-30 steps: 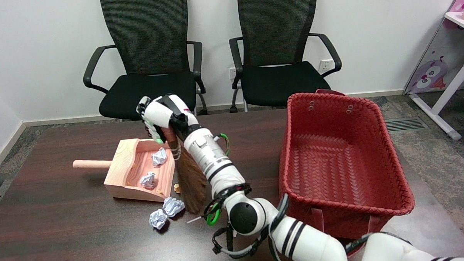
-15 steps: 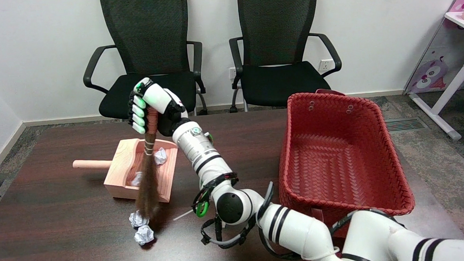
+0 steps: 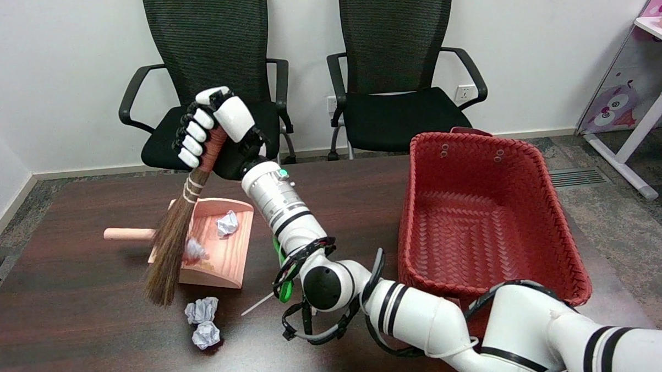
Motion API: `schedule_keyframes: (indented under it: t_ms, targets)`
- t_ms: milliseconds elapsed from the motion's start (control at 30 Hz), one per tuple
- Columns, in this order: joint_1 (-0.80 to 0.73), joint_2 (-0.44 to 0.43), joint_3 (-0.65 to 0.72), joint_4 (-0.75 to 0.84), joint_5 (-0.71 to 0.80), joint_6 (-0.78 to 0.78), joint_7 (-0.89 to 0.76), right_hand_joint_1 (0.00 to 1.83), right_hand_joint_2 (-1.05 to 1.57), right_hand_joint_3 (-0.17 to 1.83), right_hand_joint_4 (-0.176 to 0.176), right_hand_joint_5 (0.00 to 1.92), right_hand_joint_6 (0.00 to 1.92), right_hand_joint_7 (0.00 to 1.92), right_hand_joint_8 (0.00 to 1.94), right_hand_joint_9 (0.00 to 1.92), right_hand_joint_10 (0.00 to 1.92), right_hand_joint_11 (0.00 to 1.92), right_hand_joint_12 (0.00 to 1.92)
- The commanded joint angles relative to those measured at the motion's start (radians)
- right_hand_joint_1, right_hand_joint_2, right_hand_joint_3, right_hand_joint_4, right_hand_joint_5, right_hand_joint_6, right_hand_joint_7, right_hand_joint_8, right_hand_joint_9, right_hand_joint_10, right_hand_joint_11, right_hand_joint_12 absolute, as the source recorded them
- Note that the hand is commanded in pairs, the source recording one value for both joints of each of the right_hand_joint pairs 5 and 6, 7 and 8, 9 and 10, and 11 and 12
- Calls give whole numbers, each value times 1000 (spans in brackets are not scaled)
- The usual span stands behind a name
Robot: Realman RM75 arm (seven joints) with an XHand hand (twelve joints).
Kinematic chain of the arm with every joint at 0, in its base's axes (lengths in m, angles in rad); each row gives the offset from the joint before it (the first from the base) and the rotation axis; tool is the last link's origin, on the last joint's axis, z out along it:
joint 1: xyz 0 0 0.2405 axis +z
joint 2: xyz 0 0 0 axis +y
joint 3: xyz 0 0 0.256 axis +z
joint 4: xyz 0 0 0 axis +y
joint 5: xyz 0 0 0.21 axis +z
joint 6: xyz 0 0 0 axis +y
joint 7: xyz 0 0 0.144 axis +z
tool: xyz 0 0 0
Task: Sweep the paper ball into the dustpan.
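My hand (image 3: 213, 129) is wrapped tight round the broom (image 3: 171, 252). Two paper balls (image 3: 202, 321) sit below, just outside the dustpan (image 3: 223, 250). A sloppy swing could knock them further away.

A: The room is bright and evenly lit, soft light from above, I'd say. Nothing looks dim.

B: Shadows?

A: Faint ones. The two paper balls (image 3: 202, 321) on the desk (image 3: 82, 327) each throw a small dark patch just beside them, and the dustpan (image 3: 223, 250) darkens the wood along its left side.

B: Any glare?

A: A dull sheen on the dark desk near the front edge, and bright highlights on the white arm (image 3: 424, 326). The white wall (image 3: 57, 80) is close to washed out.

B: Is it sharp?

A: Mostly. The broom (image 3: 171, 252) bristles look slightly soft, and so does the robot hand (image 3: 210, 129). The straight lines at the far right lean a little.
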State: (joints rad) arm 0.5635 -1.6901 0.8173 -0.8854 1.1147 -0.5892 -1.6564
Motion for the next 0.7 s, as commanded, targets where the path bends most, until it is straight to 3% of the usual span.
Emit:
schedule_keyframes:
  t_ms: [33,200,400,533,700]
  targets:
    - [-46,297,-27,-437,52,29,-422,723,1131,1567,-11,1920,1920,1920,1920,1920,1920,1920,1920]
    - [-99,475,-19,-628,107,13,-611,709,1341,1656,-7,1920,1920,1920,1920,1920,1920,1920,1920]
    - [-158,668,-10,-747,109,-49,-816,739,1549,1757,12,1920,1920,1920,1920,1920,1920,1920,1920]
    - [-177,740,-13,-796,115,-68,-815,765,1554,1827,12,1920,1920,1920,1920,1920,1920,1920,1920]
    - [-217,754,47,-830,176,-97,-815,782,1560,1833,11,1920,1920,1920,1920,1920,1920,1920,1920]
